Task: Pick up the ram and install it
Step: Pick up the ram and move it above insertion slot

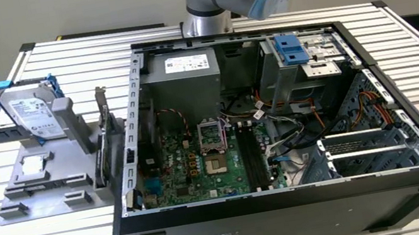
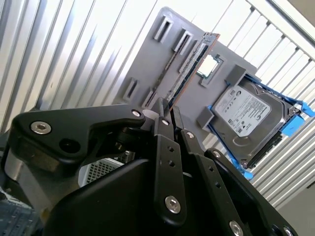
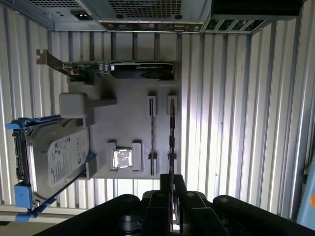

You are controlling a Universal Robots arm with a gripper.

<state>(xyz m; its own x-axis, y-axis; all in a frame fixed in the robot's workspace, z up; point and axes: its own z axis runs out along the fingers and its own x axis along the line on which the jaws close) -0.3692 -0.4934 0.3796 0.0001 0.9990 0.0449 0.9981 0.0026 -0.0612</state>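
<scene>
Black fingers (image 2: 165,162) are clamped on the ram (image 2: 192,66) across its flat faces. The stick juts straight out past the gripper (image 2: 167,110), edge-on in both wrist views, probably to keep its long edge free for a slot. The ram looks clear of the grey holder (image 3: 130,123) and lines up with one narrow slot there, well apart from the PC case (image 1: 292,206). Hard drive (image 2: 246,115) in blue rails stands propped in the holder; white label, print too small to tell. Ram is edge-on, so no label to read.
</scene>
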